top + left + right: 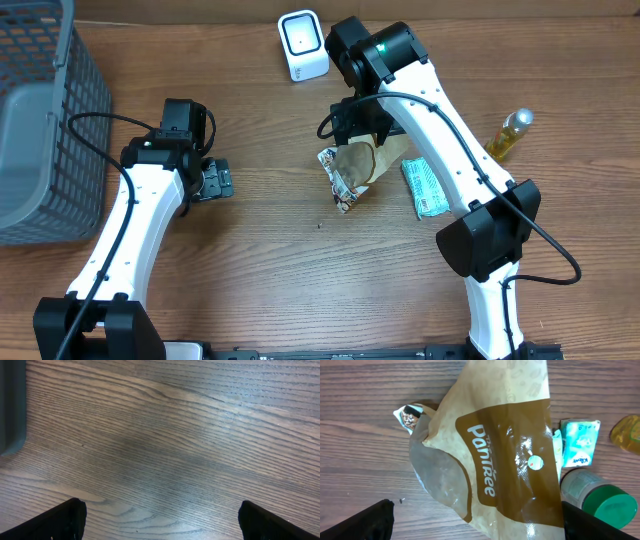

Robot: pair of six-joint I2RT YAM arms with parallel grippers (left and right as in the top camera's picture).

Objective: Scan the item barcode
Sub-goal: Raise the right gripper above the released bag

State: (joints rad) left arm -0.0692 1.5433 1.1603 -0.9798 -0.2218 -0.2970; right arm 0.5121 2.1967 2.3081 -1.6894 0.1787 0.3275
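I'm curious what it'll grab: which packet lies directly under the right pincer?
The brown Pantree bag, centred beneath the right pincer; the teal tissue pack lies off to one side.

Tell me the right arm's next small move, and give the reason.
Probably keep the right gripper up and open, letting the brown Pantree bag drop. Its jaws stand open and empty directly over the bag, which is still falling to the table, apart from the white scanner, so nothing can be presented for scanning until the bag is gripped.
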